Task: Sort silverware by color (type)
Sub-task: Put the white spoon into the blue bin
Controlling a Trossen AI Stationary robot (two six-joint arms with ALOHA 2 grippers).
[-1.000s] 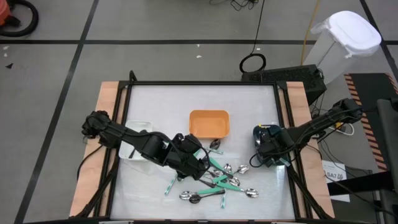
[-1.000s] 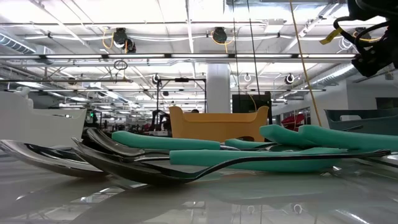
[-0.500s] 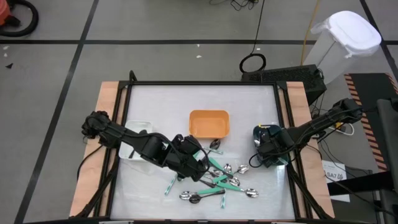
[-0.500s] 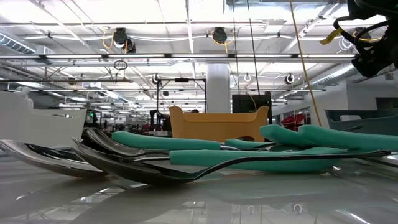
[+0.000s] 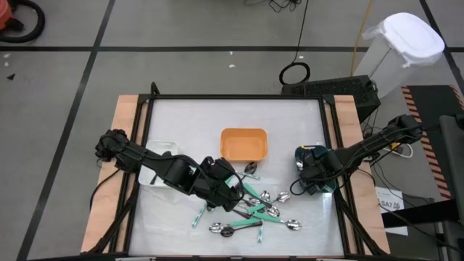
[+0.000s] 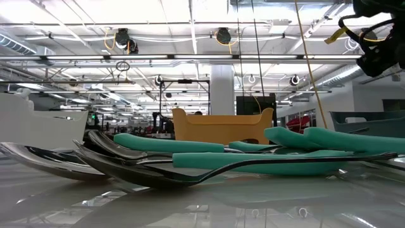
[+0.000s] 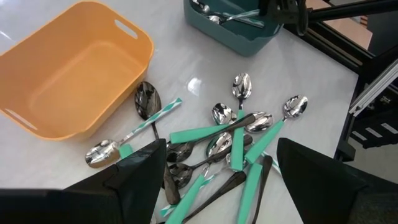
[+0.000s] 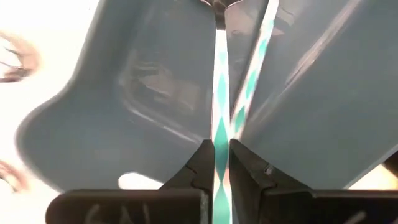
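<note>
Desk cluttered: right gripper fingers clamped on striped spoon over teal bin, risking snagging its neighbour; left gripper fingers apart above spoon pile.

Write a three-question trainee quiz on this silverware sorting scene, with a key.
1. True or false: the orange bin is empty.
2. What does the right gripper hold between its fingers?
A. a black fork
B. a teal-and-white striped handle
C. nothing
3. Fill in: the left gripper hovers open above the pile of ____-handled spoons.

Key: 1 true; 2 B; 3 teal.
</note>
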